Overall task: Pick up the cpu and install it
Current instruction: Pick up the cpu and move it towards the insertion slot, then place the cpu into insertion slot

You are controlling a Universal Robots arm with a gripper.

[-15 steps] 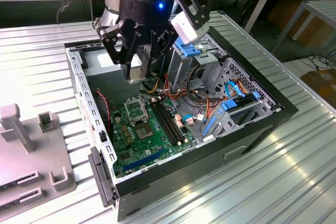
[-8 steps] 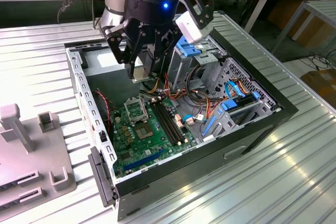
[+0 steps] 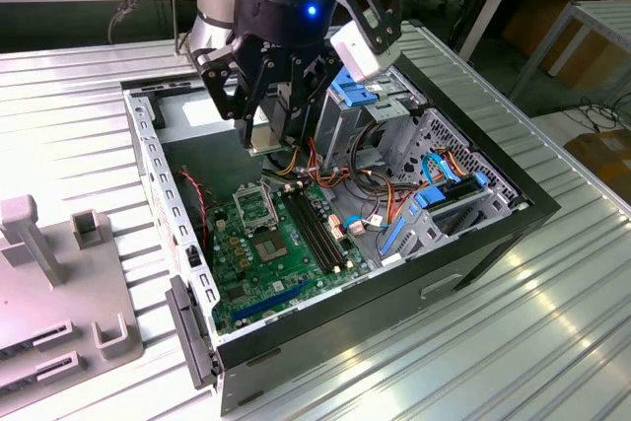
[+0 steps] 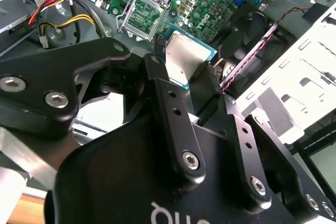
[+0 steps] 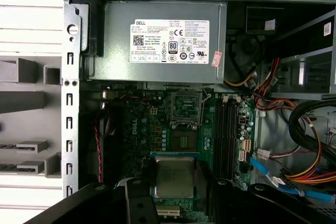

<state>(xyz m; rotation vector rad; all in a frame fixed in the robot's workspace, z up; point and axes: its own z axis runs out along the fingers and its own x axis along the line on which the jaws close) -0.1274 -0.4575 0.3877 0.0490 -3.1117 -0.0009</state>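
Observation:
My gripper [image 3: 268, 140] hangs inside the open computer case, above the green motherboard [image 3: 246, 278]. It is shut on the cpu [image 4: 186, 59], a small flat square chip with a dull silver-grey top. In the second wrist view a black finger [image 4: 157, 77] presses on each side of the chip. In the first wrist view the cpu [image 5: 173, 176] sits level between the fingers of the gripper [image 5: 174, 184]. The metal-framed socket [image 5: 185, 104] lies on the board a short way beyond the chip, also seen as the socket [image 3: 253, 206] and the socket [image 4: 143, 14], with its dark centre uncovered.
A grey power supply [image 5: 157, 40] fills the case end beyond the socket. Long black memory slots [image 3: 317, 232] run beside the socket. Bundled cables [image 3: 380, 179] and a drive cage with blue parts [image 3: 357, 96] stand on the exterior view's right. Grey fixtures [image 3: 39, 273] lie outside the case wall [image 3: 158, 175].

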